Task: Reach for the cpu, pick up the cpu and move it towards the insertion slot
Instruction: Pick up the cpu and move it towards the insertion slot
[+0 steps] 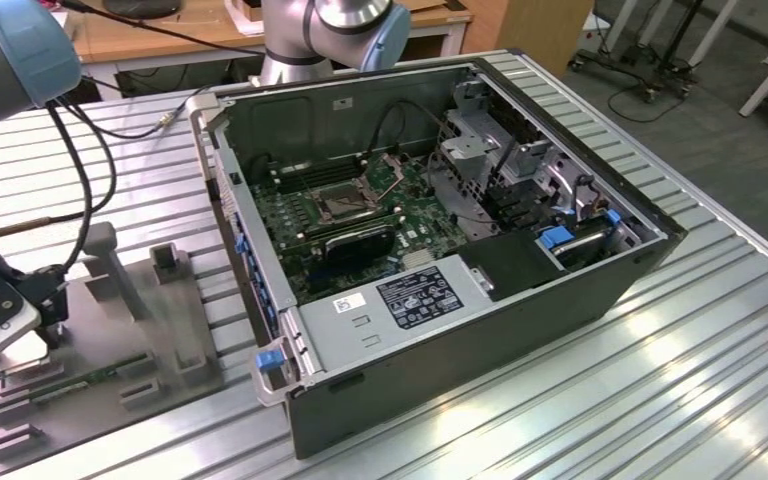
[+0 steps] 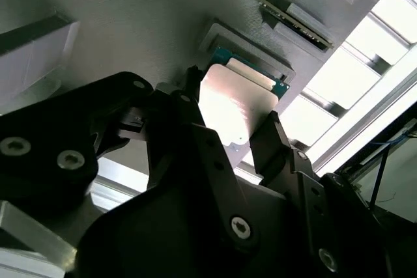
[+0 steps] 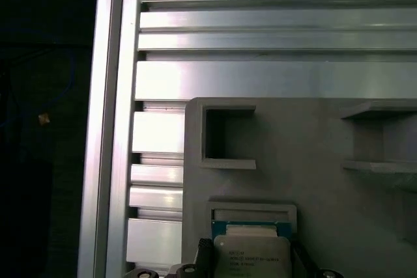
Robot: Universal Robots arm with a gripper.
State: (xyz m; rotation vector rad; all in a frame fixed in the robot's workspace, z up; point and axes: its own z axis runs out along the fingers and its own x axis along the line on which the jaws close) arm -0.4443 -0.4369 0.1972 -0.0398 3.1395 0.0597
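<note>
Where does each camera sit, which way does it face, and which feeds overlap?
Exterior view: off the arm, high up, looking down on the slatted table, the open computer case with the insertion slot, and the grey tray; arm links show.
Second wrist view: on the wrist, looking past the claw at the cpu in the tray.
First wrist view: on the wrist, facing the tray and table slats; the claw shows at the cpu.
Shared: both wrist views show the cpu and claw; all three show the tray.
</note>
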